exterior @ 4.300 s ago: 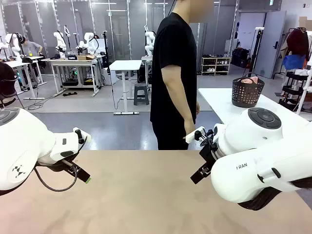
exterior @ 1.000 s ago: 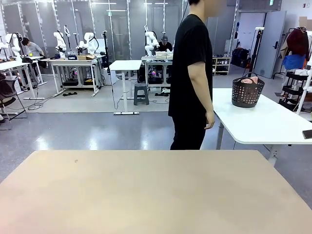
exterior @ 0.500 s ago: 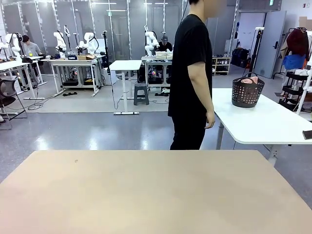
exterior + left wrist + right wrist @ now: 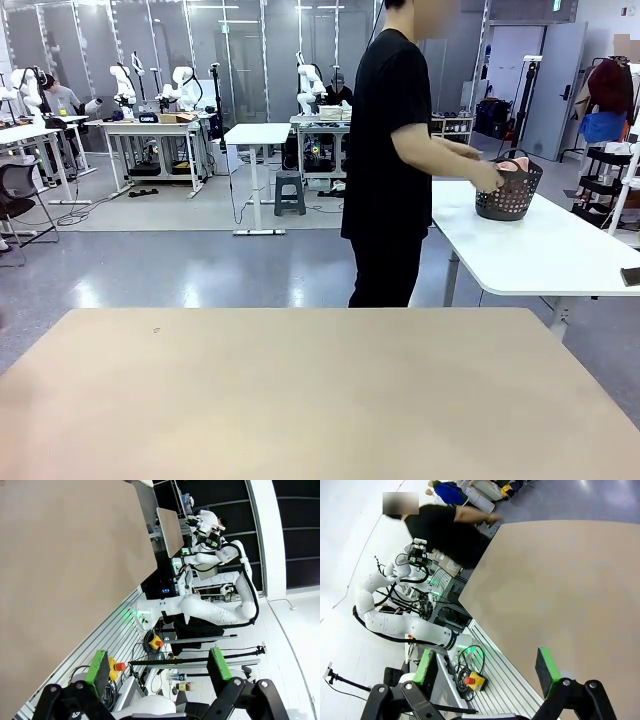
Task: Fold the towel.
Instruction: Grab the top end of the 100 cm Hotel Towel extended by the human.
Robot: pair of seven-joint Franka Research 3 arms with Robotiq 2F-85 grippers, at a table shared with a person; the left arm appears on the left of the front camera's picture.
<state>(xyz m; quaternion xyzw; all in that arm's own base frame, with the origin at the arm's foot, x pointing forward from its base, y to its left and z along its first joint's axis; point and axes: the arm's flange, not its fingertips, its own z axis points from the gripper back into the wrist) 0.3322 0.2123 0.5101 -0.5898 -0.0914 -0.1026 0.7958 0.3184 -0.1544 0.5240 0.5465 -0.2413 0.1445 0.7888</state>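
The tan table (image 4: 300, 400) lies bare in front of both pairs of fingers, and nothing on it is within their reach. Beyond its far edge stands a person (image 4: 390, 150) in black, turned toward a white table (image 4: 540, 250) that is well apart from the fingers, on the right arm's side. On that white table stands a dark basket (image 4: 505, 205) with holes in its wall, and the person's hand (image 4: 488, 178) is at its rim. Above the rim shows a bit of pale pink cloth, which I take for the towel (image 4: 514, 166). It is bunched inside the basket, far from both grippers, so the folding is not yet begun. I judge the towel to be light, soft and limp. It will sag and crease when lifted, but it will not slip much and cannot break. Once it lies flat before the fingers, it is best taken at two corners of one short edge, one corner for each arm. The left gripper (image 4: 157, 666) has its fingers (image 4: 97, 667) spread wide, holding and touching nothing. The right gripper (image 4: 486, 667) is the same, its fingers (image 4: 547, 667) wide apart and free above the table.
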